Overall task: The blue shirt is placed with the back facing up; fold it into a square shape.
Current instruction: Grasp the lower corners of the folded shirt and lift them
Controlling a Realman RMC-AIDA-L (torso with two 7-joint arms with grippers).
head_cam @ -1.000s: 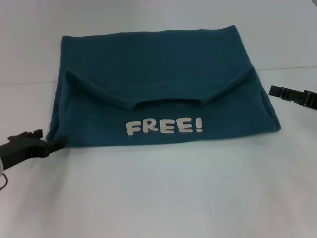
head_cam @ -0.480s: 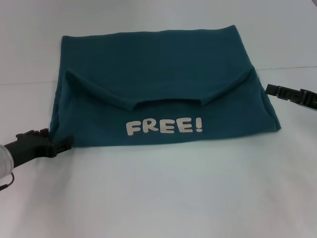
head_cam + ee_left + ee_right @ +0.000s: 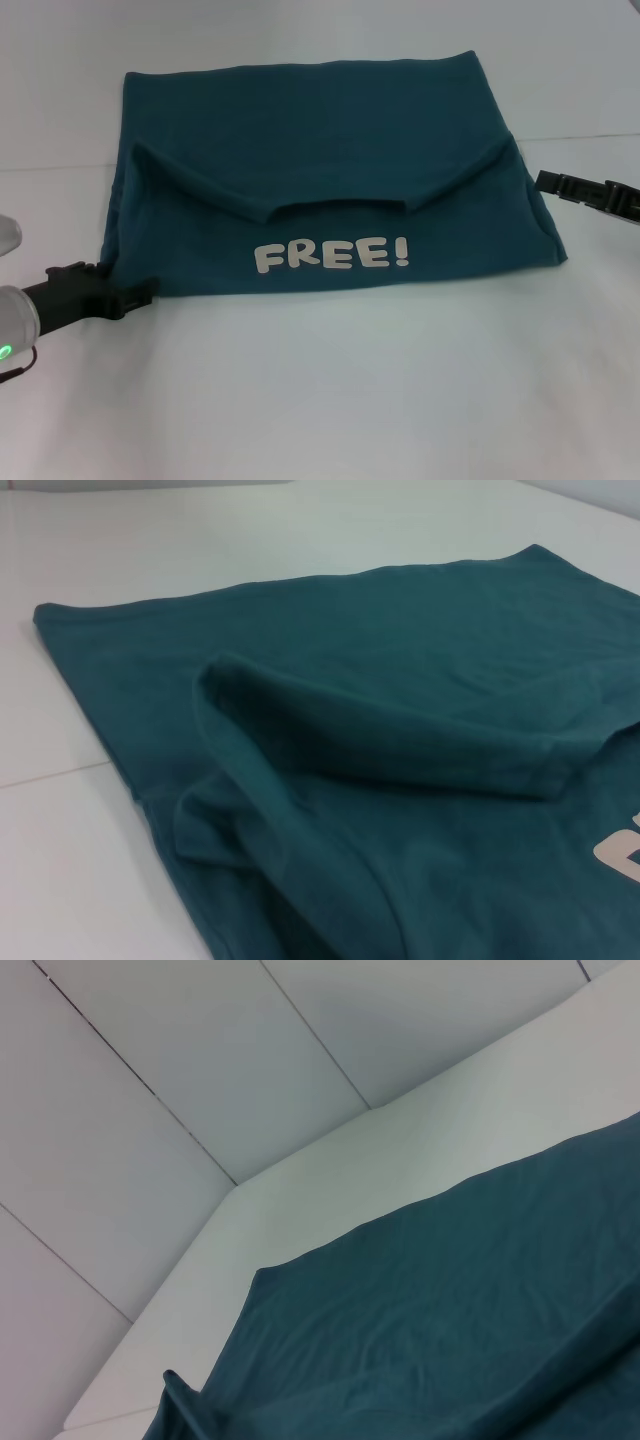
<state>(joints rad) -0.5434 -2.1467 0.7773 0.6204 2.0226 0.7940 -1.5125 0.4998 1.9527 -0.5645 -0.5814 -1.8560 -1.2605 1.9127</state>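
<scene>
While the blue shirt point(image 3: 320, 180) lies folded, left end effector point(image 3: 145, 291) touches it, grip unclear.

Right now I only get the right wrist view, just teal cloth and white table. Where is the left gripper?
Observer: The left gripper is low over the table, at the near-left corner of the blue shirt.
Operator: Any lettering showing?
Observer: Yes, white FREE! lettering faces up on the near folded part.
Operator: And my right gripper?
Observer: The right gripper is close beside the shirt's right edge; I cannot tell if it touches.
</scene>
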